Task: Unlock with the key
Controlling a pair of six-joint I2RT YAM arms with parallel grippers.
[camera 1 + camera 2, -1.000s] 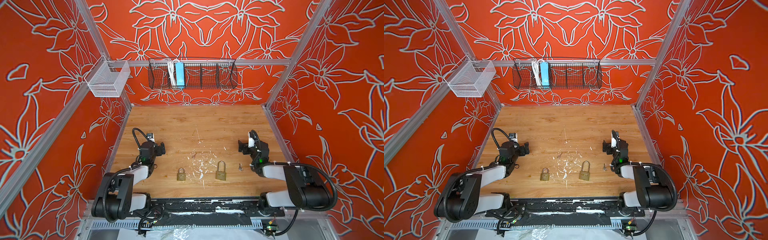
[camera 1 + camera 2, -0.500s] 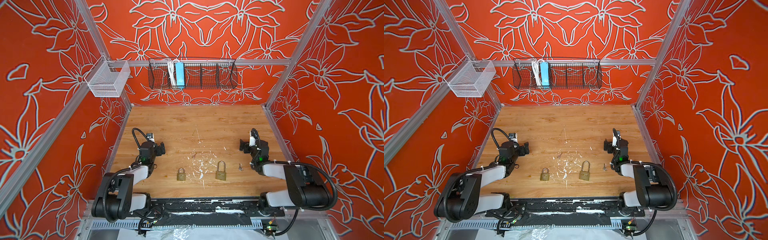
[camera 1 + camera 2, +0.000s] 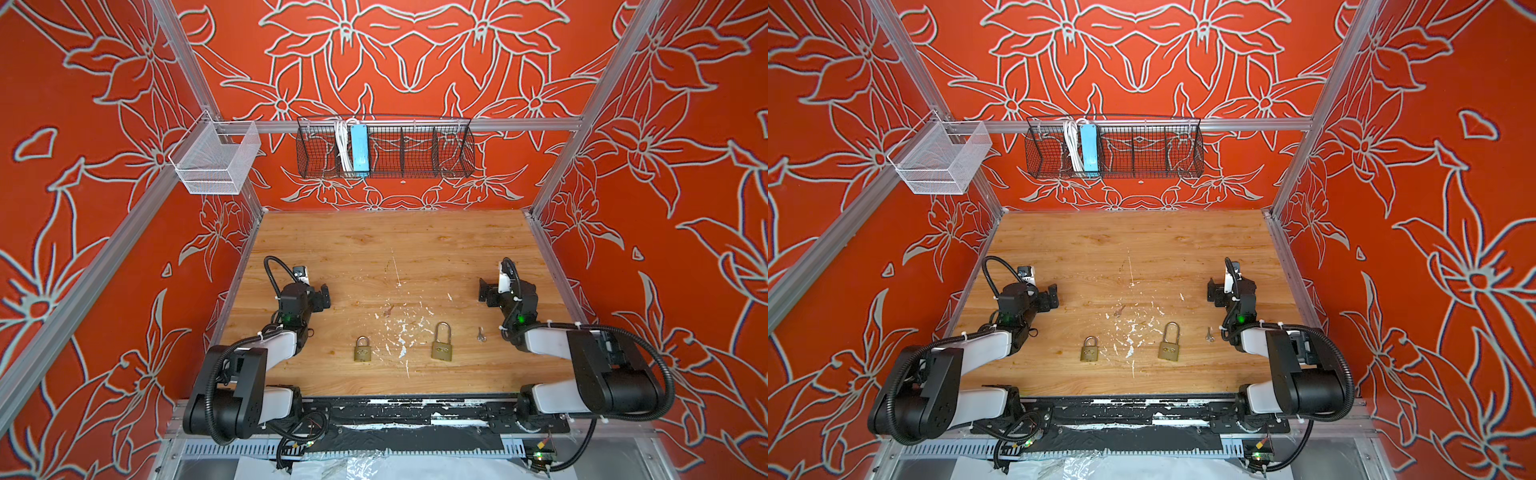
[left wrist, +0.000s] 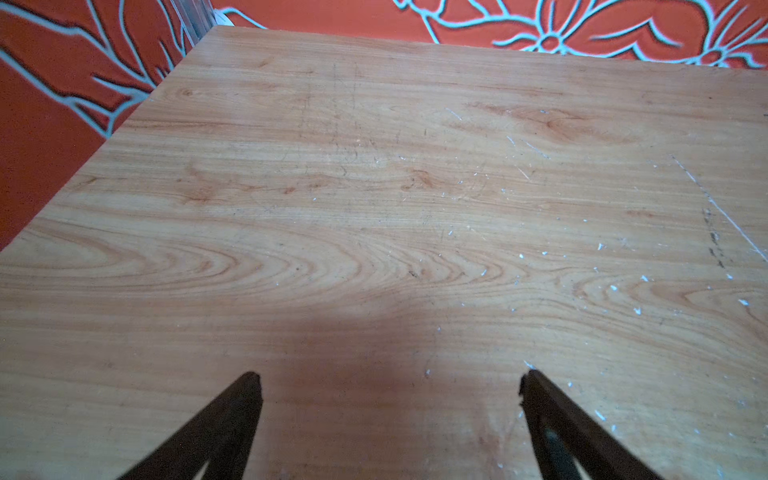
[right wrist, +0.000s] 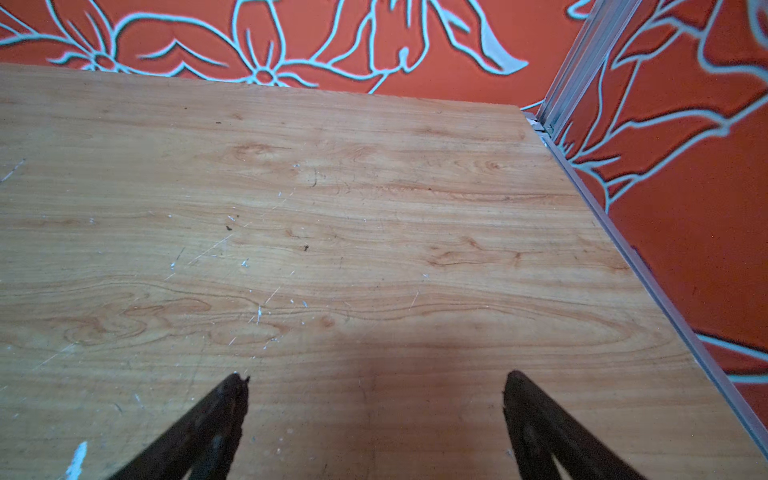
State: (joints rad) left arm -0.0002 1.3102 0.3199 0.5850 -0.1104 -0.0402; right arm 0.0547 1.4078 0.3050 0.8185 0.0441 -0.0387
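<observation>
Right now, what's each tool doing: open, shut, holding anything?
Left tool: open, holding nothing.
Right tool: open, holding nothing.

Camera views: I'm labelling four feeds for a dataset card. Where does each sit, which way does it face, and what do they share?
Both top views: high above the near edge, looking down on the table, both arms, left gripper, right gripper, small padlock, tall padlock, silver key.
Left wrist: behind the left gripper, facing the far left corner; only its open fingers show.
Right wrist: facing the far right corner; open fingers show.
Shared: wrist views see bare table and back wall, no padlocks.
</observation>
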